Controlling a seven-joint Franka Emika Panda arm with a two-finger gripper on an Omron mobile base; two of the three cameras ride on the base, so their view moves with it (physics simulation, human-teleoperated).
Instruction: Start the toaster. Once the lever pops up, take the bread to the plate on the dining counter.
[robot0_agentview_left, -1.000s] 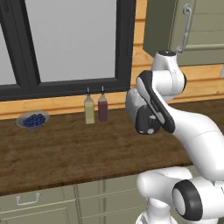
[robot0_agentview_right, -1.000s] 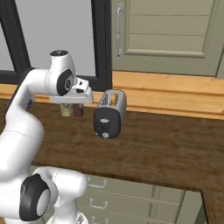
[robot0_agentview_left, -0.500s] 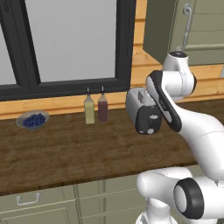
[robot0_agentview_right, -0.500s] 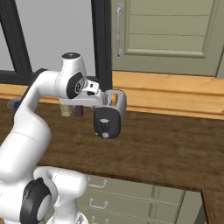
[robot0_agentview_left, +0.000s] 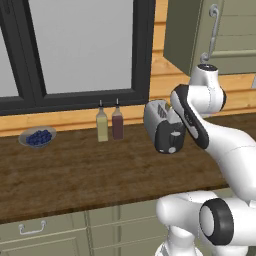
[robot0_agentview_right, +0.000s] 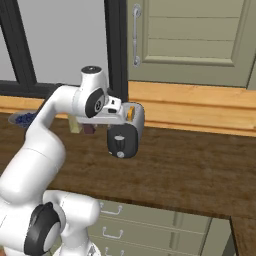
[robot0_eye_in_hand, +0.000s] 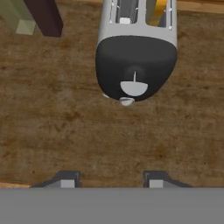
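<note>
The silver toaster (robot0_agentview_left: 164, 128) (robot0_agentview_right: 125, 136) stands on the wooden counter by the back wall. In the hand view I see its dark front end (robot0_eye_in_hand: 135, 61) from above, with the small lever knob (robot0_eye_in_hand: 127, 101) at its base. A yellow slice of bread (robot0_eye_in_hand: 157, 9) (robot0_agentview_right: 131, 113) sits in one top slot. My gripper (robot0_eye_in_hand: 109, 180) hangs open above the counter just in front of the toaster, with nothing between its fingertips (robot0_eye_in_hand: 65, 180). The plate and the dining counter are out of view.
Two bottles, one olive (robot0_agentview_left: 102, 126) and one dark red (robot0_agentview_left: 117, 124), stand left of the toaster. A grey bowl of blueberries (robot0_agentview_left: 37, 137) sits farther left. Cabinet drawers (robot0_agentview_right: 120, 220) run below the counter (robot0_agentview_left: 75, 175), and a wall cabinet (robot0_agentview_left: 212, 30) hangs above right.
My hand has swung to the right, from beside the bottles to over the toaster's front. The toaster, bottles and bowl have stayed in place.
</note>
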